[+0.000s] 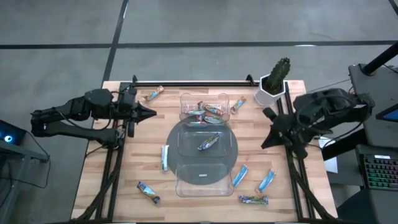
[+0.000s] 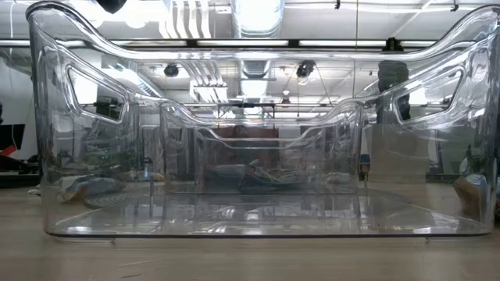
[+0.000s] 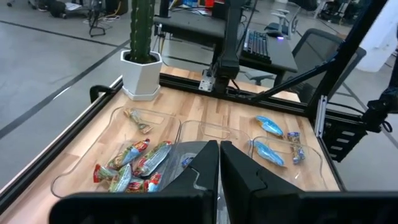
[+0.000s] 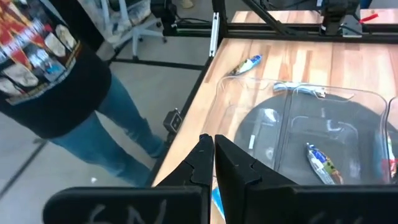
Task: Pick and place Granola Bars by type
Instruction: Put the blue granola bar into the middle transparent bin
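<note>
Granola bars lie in and around the clear tray (image 1: 186, 158). Its far compartment holds several dark multicoloured bars (image 1: 205, 112) (image 3: 134, 165), and its middle one holds a single blue bar (image 1: 208, 142) (image 4: 320, 163). Loose on the table are light blue bars (image 1: 165, 157) (image 1: 240, 175) (image 1: 267, 180), dark ones (image 1: 148, 192) (image 1: 253, 200), an orange-brown one (image 1: 237, 104) and one at the far left (image 1: 153, 94). My left gripper (image 1: 151, 112) (image 3: 219, 149) hovers shut, left of the tray. My right gripper (image 1: 264, 144) (image 4: 208, 146) hovers shut on the tray's right.
A potted cactus (image 1: 273, 84) (image 3: 142, 62) stands at the table's far right corner. A dark round mat (image 1: 177, 134) lies under the tray. A black rail (image 1: 186, 83) runs along the far edge. A person (image 4: 56, 74) stands beyond the table's near edge. The tray's wall (image 2: 258, 156) fills the low view.
</note>
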You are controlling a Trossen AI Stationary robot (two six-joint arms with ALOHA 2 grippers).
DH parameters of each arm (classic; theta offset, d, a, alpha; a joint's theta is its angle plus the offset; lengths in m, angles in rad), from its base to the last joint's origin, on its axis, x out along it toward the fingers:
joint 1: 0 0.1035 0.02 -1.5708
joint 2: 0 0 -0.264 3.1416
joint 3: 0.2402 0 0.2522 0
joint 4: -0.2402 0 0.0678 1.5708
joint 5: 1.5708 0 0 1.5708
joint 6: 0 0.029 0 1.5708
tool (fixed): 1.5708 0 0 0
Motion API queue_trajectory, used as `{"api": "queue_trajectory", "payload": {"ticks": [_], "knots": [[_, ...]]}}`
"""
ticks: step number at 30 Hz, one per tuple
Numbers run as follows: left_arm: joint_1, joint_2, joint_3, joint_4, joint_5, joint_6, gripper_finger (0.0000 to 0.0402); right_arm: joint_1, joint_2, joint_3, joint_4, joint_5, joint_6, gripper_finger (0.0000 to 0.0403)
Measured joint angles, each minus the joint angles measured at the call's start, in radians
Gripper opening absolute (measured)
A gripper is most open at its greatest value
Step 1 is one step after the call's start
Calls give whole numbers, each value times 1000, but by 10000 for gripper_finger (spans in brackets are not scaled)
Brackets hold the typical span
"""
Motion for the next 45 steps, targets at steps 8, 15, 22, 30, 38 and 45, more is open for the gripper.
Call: {"api": "queue_trajectory", "payload": {"ticks": [8, 15, 22, 30, 38, 45], "knots": [[0, 0, 22, -8, 80, 19, 0, 139, 77, 37, -23, 146, 84, 8], [0, 1, 51, -65, 184, 48, 0, 178, 151, 53, -166, 152, 223, 8], [0, 1, 109, -131, 220, 75, 0, 187, 230, 110, -271, 152, 375, 8], [0, 4, 174, -187, 249, 148, 0, 189, 312, 194, -302, 63, 517, 9], [0, 5, 178, -241, 299, 158, 0, 222, 381, 245, -318, 31, 609, 48], [0, 8, 179, -245, 298, 180, 0, 271, 436, 249, -393, 40, 679, 112]]}}
